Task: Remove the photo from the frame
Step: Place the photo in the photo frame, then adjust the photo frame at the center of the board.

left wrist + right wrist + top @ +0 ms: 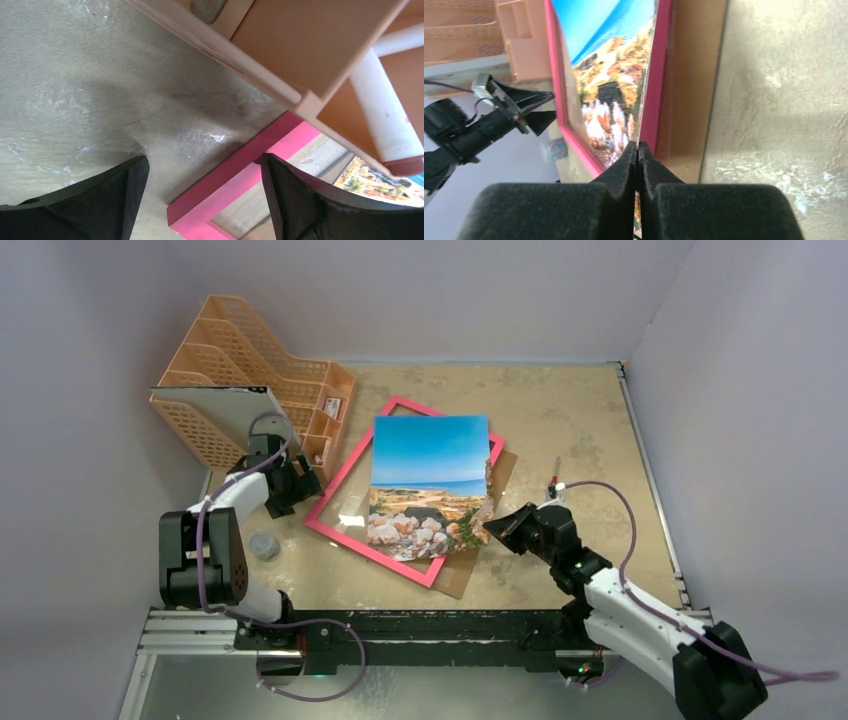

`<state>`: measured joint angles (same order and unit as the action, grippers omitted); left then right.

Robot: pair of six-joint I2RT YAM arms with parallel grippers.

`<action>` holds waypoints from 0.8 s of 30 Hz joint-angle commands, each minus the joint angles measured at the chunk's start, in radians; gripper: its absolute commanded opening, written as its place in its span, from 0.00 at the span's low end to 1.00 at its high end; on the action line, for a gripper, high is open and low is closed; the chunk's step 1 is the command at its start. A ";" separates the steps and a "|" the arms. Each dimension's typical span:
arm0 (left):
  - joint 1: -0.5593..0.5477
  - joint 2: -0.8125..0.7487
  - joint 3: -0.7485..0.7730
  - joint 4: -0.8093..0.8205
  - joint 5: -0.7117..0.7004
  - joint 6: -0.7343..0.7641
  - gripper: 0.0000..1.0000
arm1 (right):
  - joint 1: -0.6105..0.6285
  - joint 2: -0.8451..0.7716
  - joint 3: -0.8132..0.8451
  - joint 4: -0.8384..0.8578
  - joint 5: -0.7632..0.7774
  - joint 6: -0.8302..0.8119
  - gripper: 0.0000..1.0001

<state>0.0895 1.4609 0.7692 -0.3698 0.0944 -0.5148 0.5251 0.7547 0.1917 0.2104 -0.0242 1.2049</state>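
The photo (432, 485), blue sky above and pale rocks below, is partly lifted and lies across the pink frame (352, 462), which lies flat on the table. My right gripper (497, 528) is shut on the photo's lower right corner; in the right wrist view the photo (616, 75) runs edge-on into the closed fingertips (638, 150) beside the frame's pink rail (657, 85). My left gripper (283, 483) is open at the frame's left corner; in the left wrist view the frame corner (225, 195) lies between the spread fingers (295, 200).
An orange mesh file rack (250, 375) stands at the back left, right behind the left gripper. The brown backing board (470, 565) lies under the frame's right side. A small clear roll (263, 545) sits by the left arm. Walls enclose the table.
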 commanded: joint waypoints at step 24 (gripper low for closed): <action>-0.243 -0.048 -0.243 0.189 0.146 -0.139 0.78 | 0.003 0.324 0.387 -0.390 0.206 -0.272 0.75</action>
<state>-0.1204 1.4071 0.6113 -0.0723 0.1627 -0.6079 0.5354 0.9840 0.5224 -0.1421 0.1036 0.9806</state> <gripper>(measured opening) 0.788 0.747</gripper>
